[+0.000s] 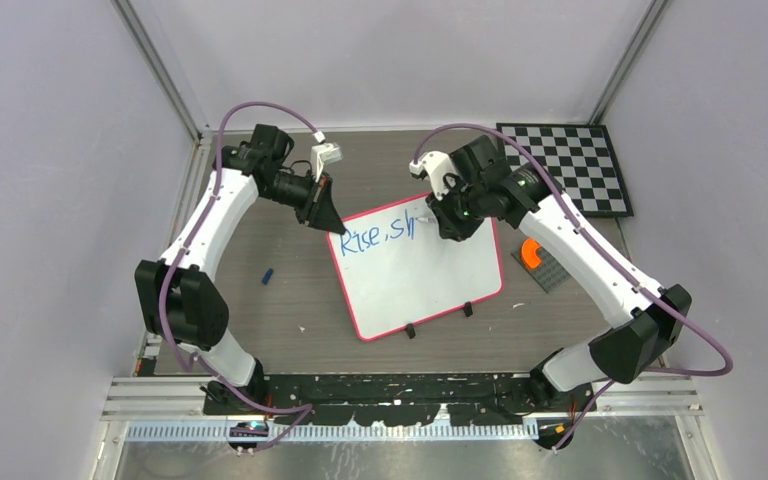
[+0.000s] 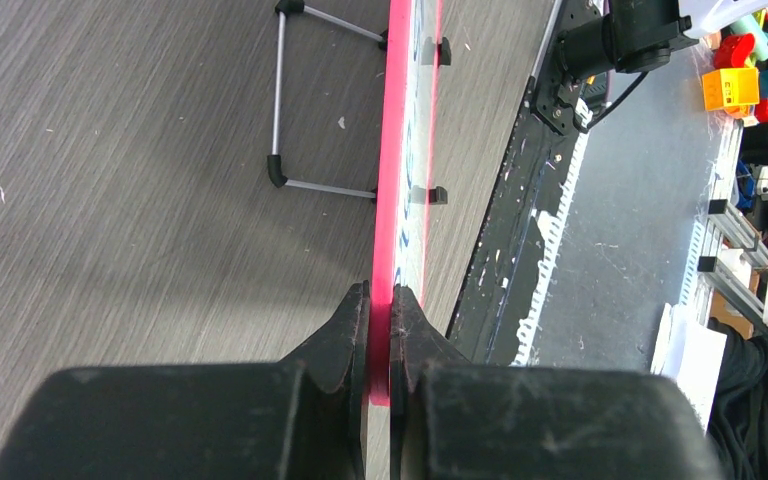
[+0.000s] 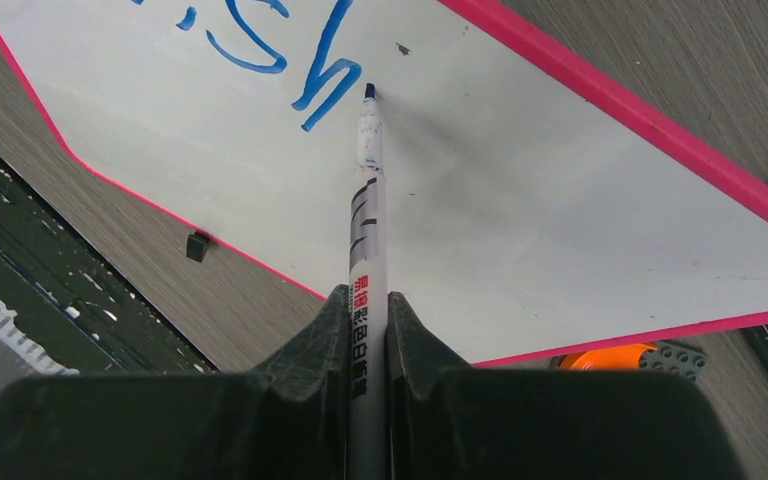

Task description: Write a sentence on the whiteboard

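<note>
The whiteboard [image 1: 430, 280], white with a red-pink rim and two black clips on its near edge, lies tilted in the middle of the table. Blue writing [image 1: 380, 236] reads "Rise, sh" along its far edge. My left gripper [image 1: 338, 229] is shut on the board's far left corner; the left wrist view shows the pink rim [image 2: 395, 200] clamped between the fingers. My right gripper [image 1: 440, 222] is shut on a white marker [image 3: 366, 230]. The marker's blue tip touches the board just right of the "h" stroke [image 3: 328, 70].
A black-and-white checkerboard [image 1: 570, 165] lies at the back right. An orange piece on a grey plate [image 1: 537, 258] sits right of the whiteboard. A small blue cap [image 1: 268, 276] lies left of it. A wire stand [image 2: 310, 95] shows under the board.
</note>
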Robot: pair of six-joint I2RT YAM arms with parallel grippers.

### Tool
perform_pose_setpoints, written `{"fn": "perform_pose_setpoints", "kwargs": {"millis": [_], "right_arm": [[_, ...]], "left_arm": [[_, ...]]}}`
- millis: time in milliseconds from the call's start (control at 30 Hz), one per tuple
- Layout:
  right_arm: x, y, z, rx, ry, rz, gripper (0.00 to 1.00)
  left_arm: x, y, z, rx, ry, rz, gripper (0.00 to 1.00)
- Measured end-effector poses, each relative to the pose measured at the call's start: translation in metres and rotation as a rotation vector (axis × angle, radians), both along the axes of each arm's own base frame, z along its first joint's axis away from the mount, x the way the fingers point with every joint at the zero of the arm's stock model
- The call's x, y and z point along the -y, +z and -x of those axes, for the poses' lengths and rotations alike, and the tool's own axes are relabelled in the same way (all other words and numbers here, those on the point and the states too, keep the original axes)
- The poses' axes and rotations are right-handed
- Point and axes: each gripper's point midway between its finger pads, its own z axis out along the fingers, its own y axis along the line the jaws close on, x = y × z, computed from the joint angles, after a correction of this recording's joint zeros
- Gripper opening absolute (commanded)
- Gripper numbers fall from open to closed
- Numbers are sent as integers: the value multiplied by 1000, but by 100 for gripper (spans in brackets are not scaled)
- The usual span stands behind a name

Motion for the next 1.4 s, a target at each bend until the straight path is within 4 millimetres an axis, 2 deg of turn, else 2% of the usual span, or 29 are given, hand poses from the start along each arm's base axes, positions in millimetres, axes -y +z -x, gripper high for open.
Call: {"fn": "perform_pose_setpoints", "kwargs": {"millis": [1400], "right_arm": [[6,-5,-7,19,-29,44,0]], "left_arm": [[-1,-3,2,-10,1,-7,0]]}}
